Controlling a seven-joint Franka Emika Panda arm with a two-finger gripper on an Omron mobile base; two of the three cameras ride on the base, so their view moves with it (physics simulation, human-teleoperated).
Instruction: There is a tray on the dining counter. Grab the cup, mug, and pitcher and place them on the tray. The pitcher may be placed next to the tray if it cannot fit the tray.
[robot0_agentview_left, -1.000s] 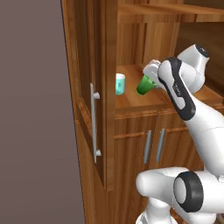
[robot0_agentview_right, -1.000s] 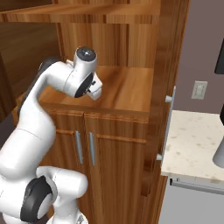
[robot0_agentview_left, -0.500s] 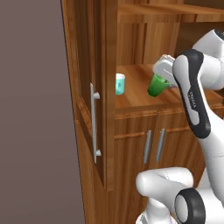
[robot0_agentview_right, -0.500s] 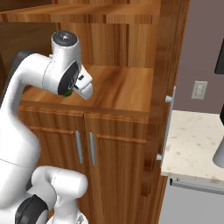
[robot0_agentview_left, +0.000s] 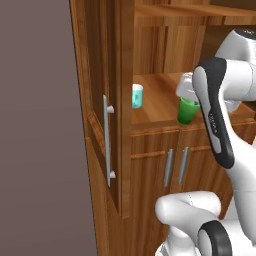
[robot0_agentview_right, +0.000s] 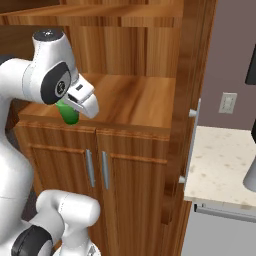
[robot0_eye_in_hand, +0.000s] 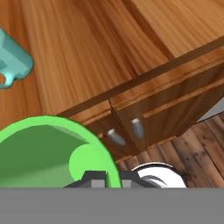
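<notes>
Pincer (robot0_eye_in_hand: 107, 177) grips the green cup (robot0_agentview_left: 188, 110) by its rim, lifted at the cabinet shelf (robot0_agentview_right: 131, 102) edge. Keep it upright, clear the mug (robot0_agentview_left: 137, 95), then carry it to the tray.

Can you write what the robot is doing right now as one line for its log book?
phase: carrying | gripper: shut on cup | cup: lifted at wooden shelf front edge | mug: on shelf | next: tray
</notes>
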